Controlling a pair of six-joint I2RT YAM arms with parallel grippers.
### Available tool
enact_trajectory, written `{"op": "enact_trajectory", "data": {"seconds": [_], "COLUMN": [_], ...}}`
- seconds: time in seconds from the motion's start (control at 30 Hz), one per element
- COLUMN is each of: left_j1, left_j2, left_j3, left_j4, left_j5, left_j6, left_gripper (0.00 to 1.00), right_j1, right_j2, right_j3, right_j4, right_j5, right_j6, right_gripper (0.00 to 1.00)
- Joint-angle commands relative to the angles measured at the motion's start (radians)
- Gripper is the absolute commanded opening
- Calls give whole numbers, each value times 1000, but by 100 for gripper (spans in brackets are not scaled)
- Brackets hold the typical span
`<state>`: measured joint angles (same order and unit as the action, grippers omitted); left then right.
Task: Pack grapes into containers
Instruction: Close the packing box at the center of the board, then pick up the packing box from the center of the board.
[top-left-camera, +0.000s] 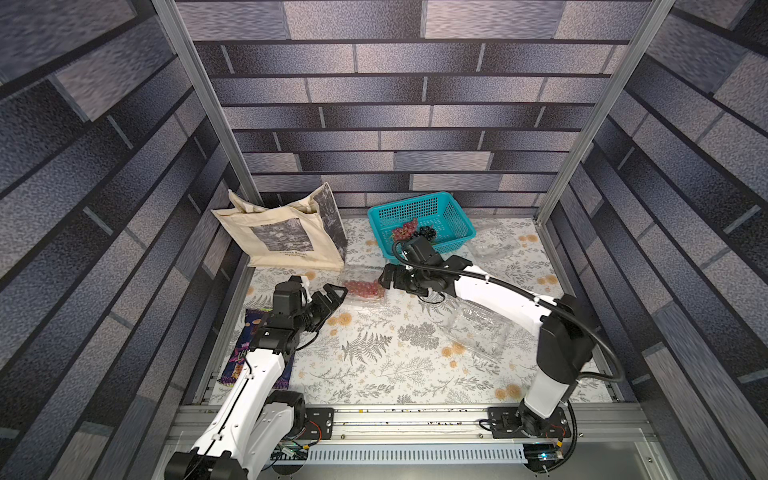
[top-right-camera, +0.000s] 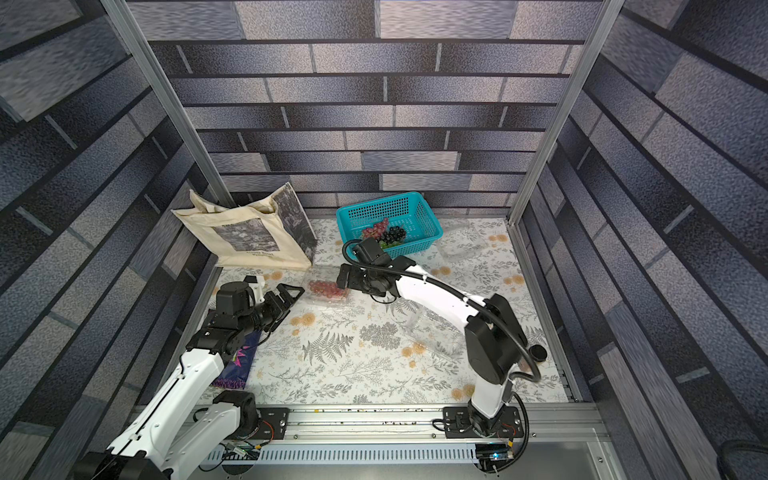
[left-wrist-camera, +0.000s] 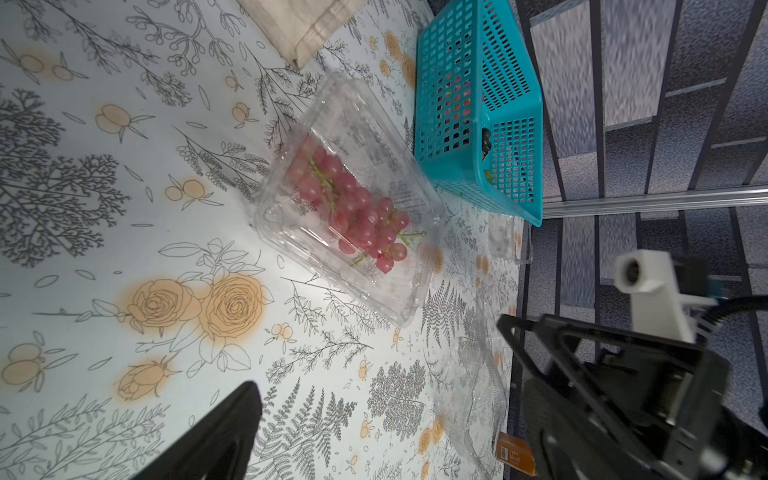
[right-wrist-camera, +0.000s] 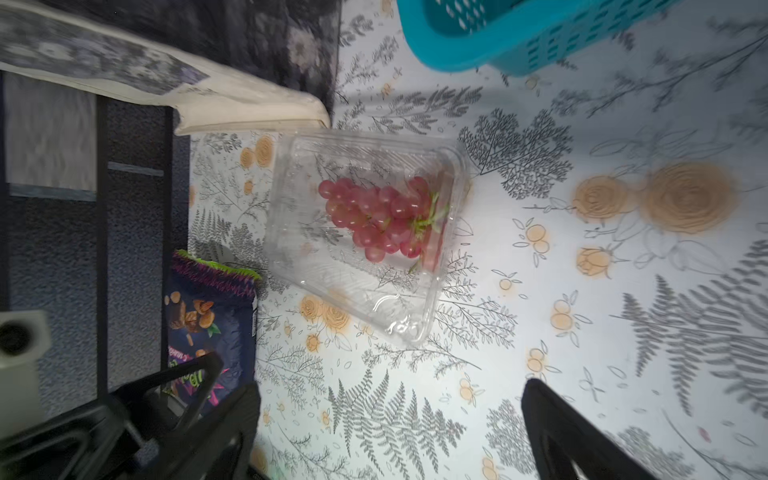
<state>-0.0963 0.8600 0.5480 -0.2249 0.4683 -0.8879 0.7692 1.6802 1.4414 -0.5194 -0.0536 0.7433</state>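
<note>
A clear container (top-left-camera: 365, 296) lies mid-table in both top views, with a bunch of red-pink grapes (top-left-camera: 362, 286) inside it. My left gripper (top-left-camera: 336, 294) stands open just left of it, holding nothing. My right gripper (top-left-camera: 387, 279) is open and empty at the container's right end. The left wrist view shows the container (left-wrist-camera: 291, 232) and its grapes (left-wrist-camera: 353, 216) ahead of my open left gripper (left-wrist-camera: 380, 390). In the right wrist view the same container (right-wrist-camera: 332, 270) and grapes (right-wrist-camera: 374, 216) lie beyond my open right gripper (right-wrist-camera: 390, 388). More grapes, red (top-left-camera: 405, 229) and dark (top-left-camera: 426, 232), lie in the teal basket (top-left-camera: 415, 199).
A beige tote bag (top-left-camera: 282, 237) stands at the back left. A purple snack bag (top-left-camera: 249, 345) lies under my left arm. An empty clear container (top-left-camera: 478, 332) sits beneath my right arm, and another (top-left-camera: 494, 243) is to the right of the basket. Patterned walls close in three sides.
</note>
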Motion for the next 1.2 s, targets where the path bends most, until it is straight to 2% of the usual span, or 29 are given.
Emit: {"op": "enact_trajectory", "data": {"seconds": [0.0, 0.2, 0.33, 0.43, 0.7, 1.0, 1.17], "left_j1": [-7, -100, -189, -239, -281, -302, -313], "left_j2": [22, 47, 103, 183, 364, 487, 529], "left_j3": [45, 147, 186, 245, 360, 428, 427], "left_j4": [12, -8, 40, 46, 62, 119, 193], "left_j5": [51, 47, 26, 21, 47, 75, 81], "left_j6": [57, 167, 206, 237, 261, 248, 197], "left_gripper": [100, 100, 100, 100, 100, 100, 100], "right_j1": [-94, -260, -358, -418, -424, -425, -441], "right_j2": [-94, -154, -237, -328, -534, -583, -503], "right_j3": [-21, -9, -113, -238, -512, -681, -687], "right_j4": [-192, -433, -506, -497, -544, -533, -448], "right_j5": [65, 156, 228, 219, 238, 217, 199], "right_j6": [-107, -202, -197, -165, -62, -16, -37], "right_gripper": [100, 100, 100, 100, 100, 99, 94]}}
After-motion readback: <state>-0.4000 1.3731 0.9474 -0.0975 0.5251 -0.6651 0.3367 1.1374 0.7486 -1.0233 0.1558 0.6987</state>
